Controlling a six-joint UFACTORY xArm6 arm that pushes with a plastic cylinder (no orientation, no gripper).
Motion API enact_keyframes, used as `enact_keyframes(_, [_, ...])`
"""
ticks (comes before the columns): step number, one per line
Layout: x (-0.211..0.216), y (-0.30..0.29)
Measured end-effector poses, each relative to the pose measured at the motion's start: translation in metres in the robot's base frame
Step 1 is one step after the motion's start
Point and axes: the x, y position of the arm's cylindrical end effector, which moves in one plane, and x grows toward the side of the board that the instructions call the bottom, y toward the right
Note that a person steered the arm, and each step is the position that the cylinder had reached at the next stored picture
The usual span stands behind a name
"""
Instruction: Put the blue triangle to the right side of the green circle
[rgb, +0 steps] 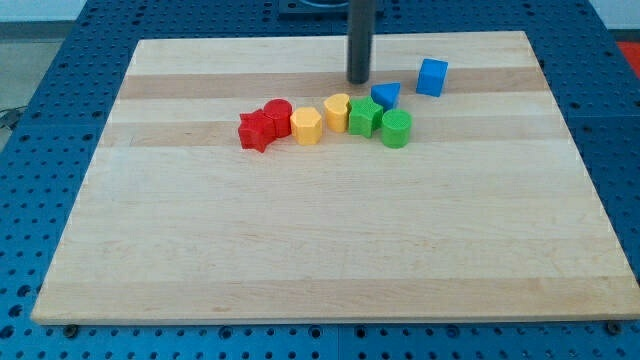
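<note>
The blue triangle (386, 96) lies on the wooden board (330, 240), just above and slightly left of the green circle (396, 128); the two are close, touching or nearly so. My tip (358, 81) stands a little to the upper left of the blue triangle, with a small gap between them. The dark rod rises from the tip to the view's top edge.
A blue cube (432, 76) sits to the upper right of the triangle. A green star (364, 117) touches the circle's left side. Further left run a yellow heart (338, 111), a yellow hexagon (307, 127), a red cylinder (277, 114) and a red star (257, 131).
</note>
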Motion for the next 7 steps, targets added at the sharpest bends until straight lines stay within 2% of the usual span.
enact_keyframes(2, [0.036, -0.012])
enact_keyframes(3, [0.036, -0.001])
enact_keyframes(7, [0.058, 0.087])
